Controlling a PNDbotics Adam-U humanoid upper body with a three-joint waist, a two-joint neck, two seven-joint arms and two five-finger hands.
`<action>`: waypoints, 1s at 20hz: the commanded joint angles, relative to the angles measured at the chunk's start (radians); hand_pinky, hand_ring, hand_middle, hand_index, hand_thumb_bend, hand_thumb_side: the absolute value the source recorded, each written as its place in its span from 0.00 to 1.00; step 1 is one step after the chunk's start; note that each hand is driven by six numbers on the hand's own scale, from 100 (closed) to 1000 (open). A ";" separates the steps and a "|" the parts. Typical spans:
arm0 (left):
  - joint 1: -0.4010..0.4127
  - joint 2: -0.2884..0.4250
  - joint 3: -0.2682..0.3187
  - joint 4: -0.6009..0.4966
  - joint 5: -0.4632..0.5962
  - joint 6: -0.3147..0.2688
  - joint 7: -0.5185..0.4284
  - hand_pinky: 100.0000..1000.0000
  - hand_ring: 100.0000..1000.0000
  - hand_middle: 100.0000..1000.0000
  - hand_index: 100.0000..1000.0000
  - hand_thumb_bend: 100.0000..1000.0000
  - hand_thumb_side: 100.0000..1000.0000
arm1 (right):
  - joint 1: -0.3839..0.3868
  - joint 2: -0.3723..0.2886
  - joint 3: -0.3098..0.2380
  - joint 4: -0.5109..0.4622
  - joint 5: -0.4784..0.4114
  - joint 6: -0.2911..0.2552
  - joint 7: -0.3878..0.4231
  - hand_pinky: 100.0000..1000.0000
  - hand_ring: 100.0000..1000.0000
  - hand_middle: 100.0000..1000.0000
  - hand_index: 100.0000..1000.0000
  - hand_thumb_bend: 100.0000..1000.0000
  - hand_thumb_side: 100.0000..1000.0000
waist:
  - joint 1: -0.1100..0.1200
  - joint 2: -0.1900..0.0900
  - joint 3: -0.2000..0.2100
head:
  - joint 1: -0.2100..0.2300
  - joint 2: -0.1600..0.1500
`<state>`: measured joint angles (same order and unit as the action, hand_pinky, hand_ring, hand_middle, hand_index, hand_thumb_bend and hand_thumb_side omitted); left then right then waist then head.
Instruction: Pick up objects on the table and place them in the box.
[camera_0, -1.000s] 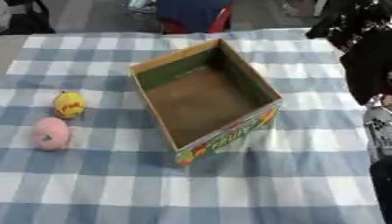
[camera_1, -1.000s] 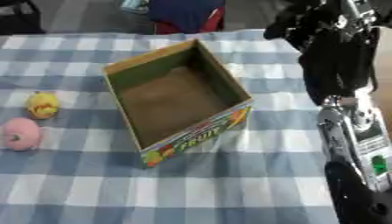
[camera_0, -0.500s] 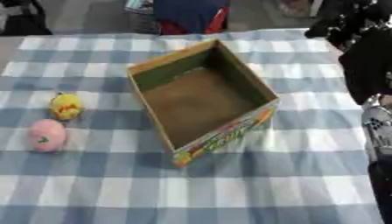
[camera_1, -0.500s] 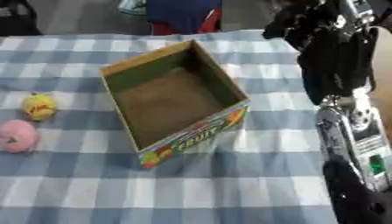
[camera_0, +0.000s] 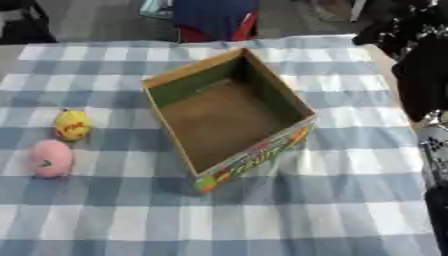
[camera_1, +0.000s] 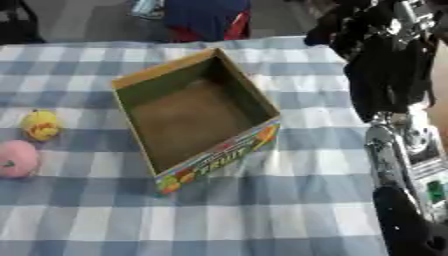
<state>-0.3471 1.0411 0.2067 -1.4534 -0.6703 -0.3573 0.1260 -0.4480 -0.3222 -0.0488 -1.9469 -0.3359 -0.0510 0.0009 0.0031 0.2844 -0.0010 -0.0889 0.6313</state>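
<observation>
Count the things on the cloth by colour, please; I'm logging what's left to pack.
Yellow toy: 1
Pink toy: 1
Box, nothing in it: 1
Total: 3

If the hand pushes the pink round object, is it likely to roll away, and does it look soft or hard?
The pink object looks rounded like a ball, so a sideways push would probably roll it, perhaps toward the yellow object just beyond it. Its matte surface suggests something soft and light, though that is uncertain. The checkered tablecloth may slow any roll.
</observation>
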 joint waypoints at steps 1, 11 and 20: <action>-0.038 0.058 -0.025 0.047 0.002 -0.039 -0.044 0.44 0.75 0.68 0.91 0.57 0.77 | -0.013 -0.016 -0.003 -0.013 0.003 -0.003 0.001 0.56 0.51 0.47 0.69 0.00 1.00 | 0.001 -0.022 -0.003 | 0.005 -0.015; -0.087 0.018 -0.077 0.133 -0.035 -0.102 -0.283 0.45 0.77 0.70 0.91 0.92 0.77 | -0.011 -0.015 -0.001 -0.011 0.004 0.000 0.003 0.56 0.51 0.47 0.69 0.00 1.00 | -0.002 -0.020 -0.004 | 0.006 -0.019; -0.141 0.013 -0.133 0.186 -0.086 -0.128 -0.363 0.47 0.78 0.74 0.95 0.94 0.77 | -0.010 -0.014 0.003 -0.009 0.004 0.004 0.009 0.56 0.51 0.47 0.69 0.00 1.00 | 0.000 -0.022 -0.011 | 0.017 -0.018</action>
<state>-0.4721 1.0207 0.0737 -1.2692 -0.7463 -0.4797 -0.2283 -0.4484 -0.3217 -0.0440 -1.9466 -0.3359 -0.0461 0.0062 -0.0015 0.2825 -0.0123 -0.0756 0.6227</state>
